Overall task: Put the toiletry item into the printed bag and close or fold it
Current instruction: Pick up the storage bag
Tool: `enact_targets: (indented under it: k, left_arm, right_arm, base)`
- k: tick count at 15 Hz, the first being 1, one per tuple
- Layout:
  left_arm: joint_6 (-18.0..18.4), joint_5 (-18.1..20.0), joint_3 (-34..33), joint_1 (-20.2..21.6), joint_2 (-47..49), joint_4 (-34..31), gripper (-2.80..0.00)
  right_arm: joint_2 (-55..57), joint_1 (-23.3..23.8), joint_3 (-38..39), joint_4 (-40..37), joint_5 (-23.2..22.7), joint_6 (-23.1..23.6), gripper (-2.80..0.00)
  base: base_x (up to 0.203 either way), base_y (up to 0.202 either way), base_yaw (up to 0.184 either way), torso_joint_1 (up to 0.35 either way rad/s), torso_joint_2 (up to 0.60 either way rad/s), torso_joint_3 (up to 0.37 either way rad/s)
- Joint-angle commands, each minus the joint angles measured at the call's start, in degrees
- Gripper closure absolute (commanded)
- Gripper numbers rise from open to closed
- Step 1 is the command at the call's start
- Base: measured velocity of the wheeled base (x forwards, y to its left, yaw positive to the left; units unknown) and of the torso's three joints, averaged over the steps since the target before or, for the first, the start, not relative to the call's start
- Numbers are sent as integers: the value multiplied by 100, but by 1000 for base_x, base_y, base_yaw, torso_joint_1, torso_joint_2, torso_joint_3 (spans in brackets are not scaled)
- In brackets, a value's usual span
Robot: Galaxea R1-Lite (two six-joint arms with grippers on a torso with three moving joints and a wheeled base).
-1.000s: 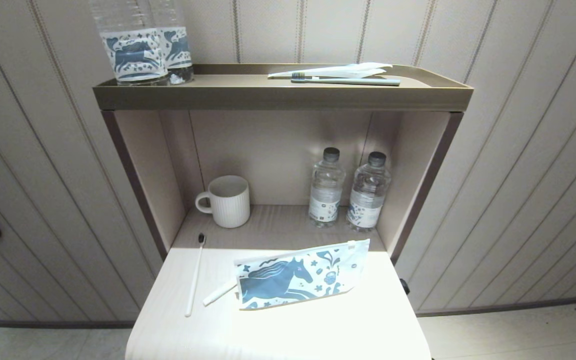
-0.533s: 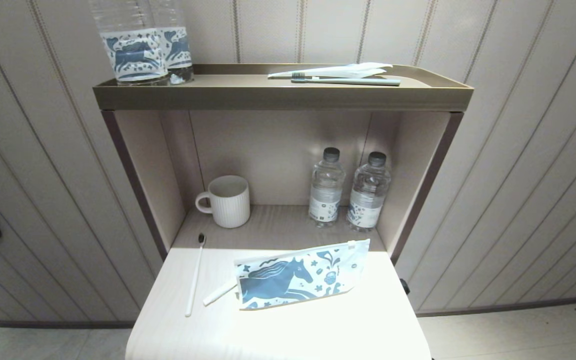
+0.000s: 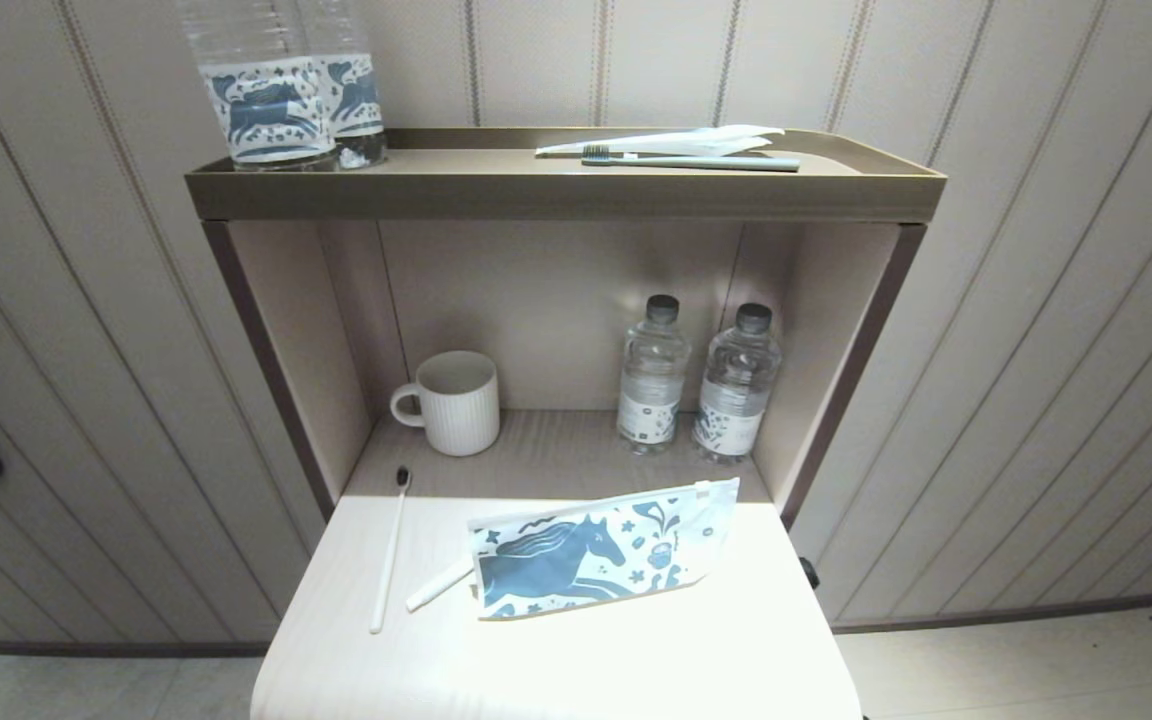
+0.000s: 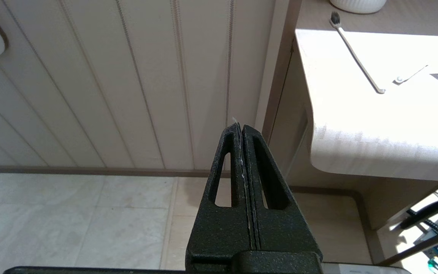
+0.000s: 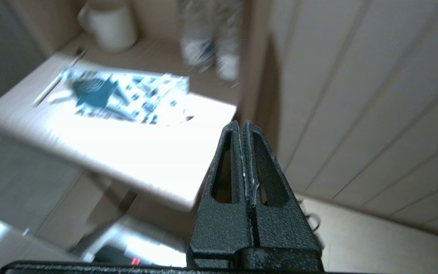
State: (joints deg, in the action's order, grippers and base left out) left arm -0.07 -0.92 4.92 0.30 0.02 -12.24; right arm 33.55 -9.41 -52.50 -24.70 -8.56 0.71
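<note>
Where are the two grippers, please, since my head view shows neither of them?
Observer: The left gripper is shut and empty, off the left side of the table, with floor beyond it.
Operator: Thank you. And the right one?
Observer: The right gripper is also shut and empty, off the table's right front corner, pointing roughly toward the printed bag.
Operator: Is the left gripper close to the white toothbrush?
Observer: No. The white toothbrush lies on the tabletop well apart from it, untouched.
</note>
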Motion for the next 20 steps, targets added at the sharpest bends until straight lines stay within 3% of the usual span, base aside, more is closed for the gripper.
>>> enact_targets:
  k: [1,6,7,11,15,20]
  left_arm:
    - [-1,-3,0,5,-2,-7,0]
    - [-1,-2,0,-3,-2,-7,0]
    - [-1,-3,0,5,-2,-7,0]
    - [-1,1,0,-1,-2,-7,0]
    - [-1,-5,0,5,-2,-7,0]
    - [-1,4,0,5,-2,-7,0]
  right_arm:
    - [1675,-544,-628,-417,-42,1,0]
    - [3709,-2176,-2187,-2208,-114,6,0]
    - [3891,-2357,-2254,-2318,-98,58,-280]
    - [4549,-2599,-2261,-2237,316,360,-280]
    - [5160,-2550,-1918,-1031,354,1175,-280]
    - [5784,-2378,-1934,-591,364,1463,-280]
  base:
    - [0,0,0,0,0,0]
    - [0,0,0,0,0,0]
    - [0,0,0,0,0,0]
    - [0,0,0,0,0,0]
    - [0,0,0,0,0,0]
    - [0,0,0,0,0,0]
